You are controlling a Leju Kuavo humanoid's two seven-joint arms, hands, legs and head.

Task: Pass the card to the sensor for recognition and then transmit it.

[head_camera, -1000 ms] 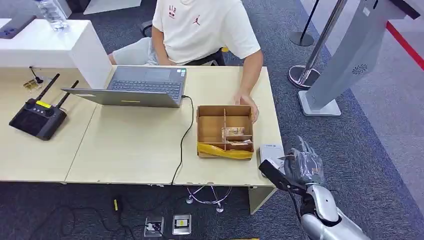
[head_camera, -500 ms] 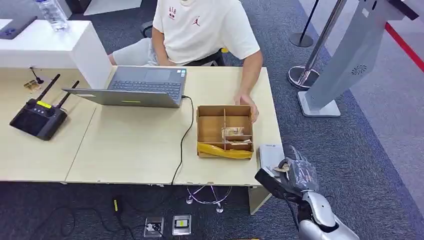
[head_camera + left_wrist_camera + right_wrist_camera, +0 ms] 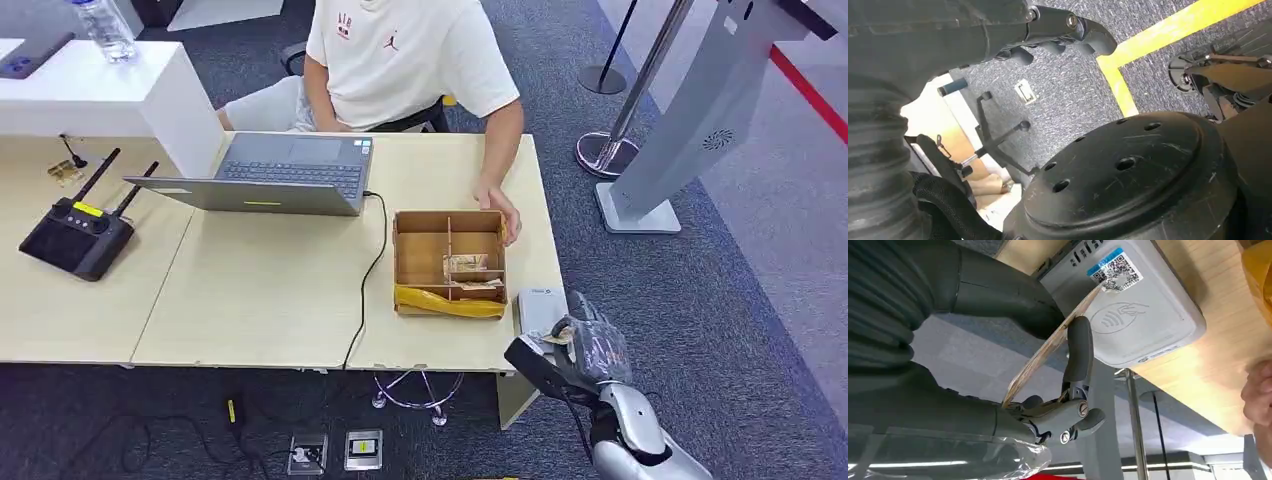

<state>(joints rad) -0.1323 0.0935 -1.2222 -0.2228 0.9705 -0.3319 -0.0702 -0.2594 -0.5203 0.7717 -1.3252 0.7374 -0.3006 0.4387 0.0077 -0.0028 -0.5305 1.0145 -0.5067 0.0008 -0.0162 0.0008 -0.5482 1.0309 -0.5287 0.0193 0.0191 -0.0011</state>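
Wooden desk [image 3: 270, 290], seen from above, with a person [image 3: 400, 60] seated behind it.
From left we note a radio unit [image 3: 75, 235], laptop [image 3: 290, 172], divided box [image 3: 448, 262], then the white sensor [image 3: 540, 305]; our right hand [image 3: 580, 348] pinches the card [image 3: 1053, 342] edge-on just above it. Left hand [image 3: 1058, 30]: fingers curled, holding nothing.

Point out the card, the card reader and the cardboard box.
card [image 3: 1048, 352]: right wrist view, on its thin edge between thumb and finger.
card reader [image 3: 1138, 325]: right wrist view, on its white top face.
cardboard box [image 3: 398, 258]: head view, on its left wall.
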